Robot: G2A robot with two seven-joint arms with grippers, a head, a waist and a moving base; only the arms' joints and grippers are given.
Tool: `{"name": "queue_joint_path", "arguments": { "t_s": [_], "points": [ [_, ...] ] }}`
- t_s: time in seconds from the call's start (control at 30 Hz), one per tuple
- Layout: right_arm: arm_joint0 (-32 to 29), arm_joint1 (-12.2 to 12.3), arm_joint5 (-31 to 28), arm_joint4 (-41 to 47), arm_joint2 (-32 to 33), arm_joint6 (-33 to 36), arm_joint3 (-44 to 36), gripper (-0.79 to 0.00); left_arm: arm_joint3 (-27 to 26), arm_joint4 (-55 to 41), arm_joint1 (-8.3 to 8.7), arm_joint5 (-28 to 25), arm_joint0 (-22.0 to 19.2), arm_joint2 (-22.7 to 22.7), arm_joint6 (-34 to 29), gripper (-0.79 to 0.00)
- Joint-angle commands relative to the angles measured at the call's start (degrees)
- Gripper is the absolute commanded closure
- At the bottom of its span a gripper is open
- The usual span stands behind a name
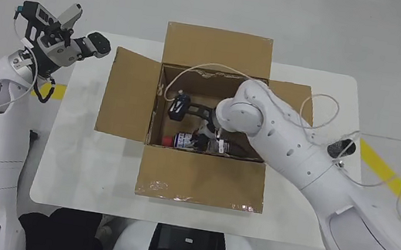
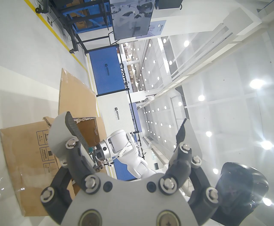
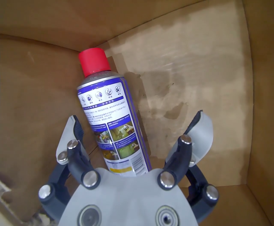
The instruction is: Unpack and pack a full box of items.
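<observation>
An open cardboard box (image 1: 130,99) stands in the middle of the white table (image 1: 304,211). Inside it lies a spray can (image 3: 111,111) with a red cap (image 3: 94,61) and a blue-and-white label, resting against one box wall on the box floor (image 3: 192,70). My right gripper (image 3: 137,126) is down inside the box, open, its fingers on either side of the can's lower half without gripping it. In the top view the can (image 1: 186,140) lies near the box's front wall under the right arm. My left gripper (image 2: 126,126) is open and empty, held up left of the box (image 2: 27,139) and pointing upward.
The box flaps are folded out on all sides. A bare strip of table lies left of the box (image 1: 71,152) and another to its right. A yellow floor line (image 1: 382,164) runs beyond the table's right edge.
</observation>
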Motion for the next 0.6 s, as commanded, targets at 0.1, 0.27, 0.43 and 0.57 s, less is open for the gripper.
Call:
{"name": "queue_joint_path", "arguments": {
  "t_s": [0.1, 0.27, 0.43, 0.57],
  "points": [
    [0.47, -1.40, -0.47, -0.66, -1.26, -0.38, 2.90, -0.763, 0.00, 0.00, 0.00, 0.00, 0.00, 0.00, 0.00, -0.785],
    [1.04, -2.67, -1.21, -0.80, -1.95, -0.79, 5.53, -0.699, 0.00, 0.00, 0.00, 0.00, 0.00, 0.00, 0.00, -0.785],
    [1.52, -3.65, -1.72, -0.97, -2.21, -1.19, 8.15, -0.317, 0.00, 0.00, 0.00, 0.00, 0.00, 0.00, 0.00, -0.785],
    [2.31, -4.08, -2.13, -0.34, -1.54, -1.48, 9.31, 0.000, 0.00, 0.00, 0.00, 0.00, 0.00, 0.00, 0.00, -0.785]
  ]
}}
